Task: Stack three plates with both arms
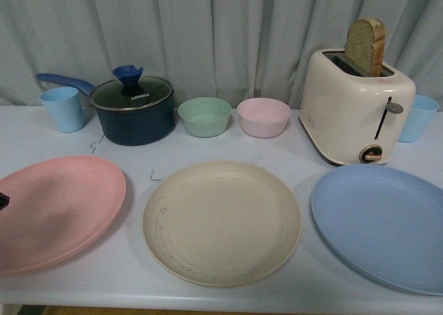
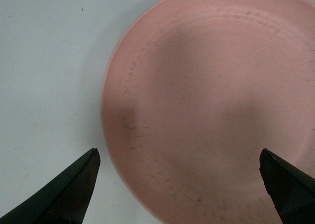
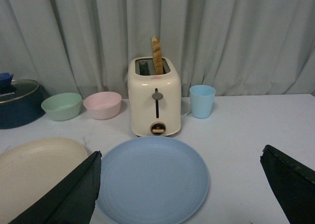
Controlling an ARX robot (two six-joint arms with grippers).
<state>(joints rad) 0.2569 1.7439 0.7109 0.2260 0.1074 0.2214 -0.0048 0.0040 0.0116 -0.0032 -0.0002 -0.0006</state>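
Three plates lie side by side on the white table: a pink plate (image 1: 55, 208) at the left, a cream-beige plate (image 1: 221, 221) in the middle, a light blue plate (image 1: 384, 221) at the right. My left gripper (image 2: 179, 157) is open above the pink plate (image 2: 211, 106), one finger over the table beside its rim, the other over the plate. My right gripper (image 3: 179, 157) is open and empty, back from the light blue plate (image 3: 152, 179); the cream-beige plate (image 3: 37, 172) shows beside it. Only a dark sliver of the left gripper shows at the front view's left edge.
At the back stand a light blue cup (image 1: 64, 109), a dark blue lidded pot (image 1: 133, 107), a green bowl (image 1: 204, 116), a pink bowl (image 1: 264, 117), a cream toaster (image 1: 356, 107) with a bread slice (image 1: 365, 46), and another blue cup (image 1: 417, 118). A grey curtain hangs behind.
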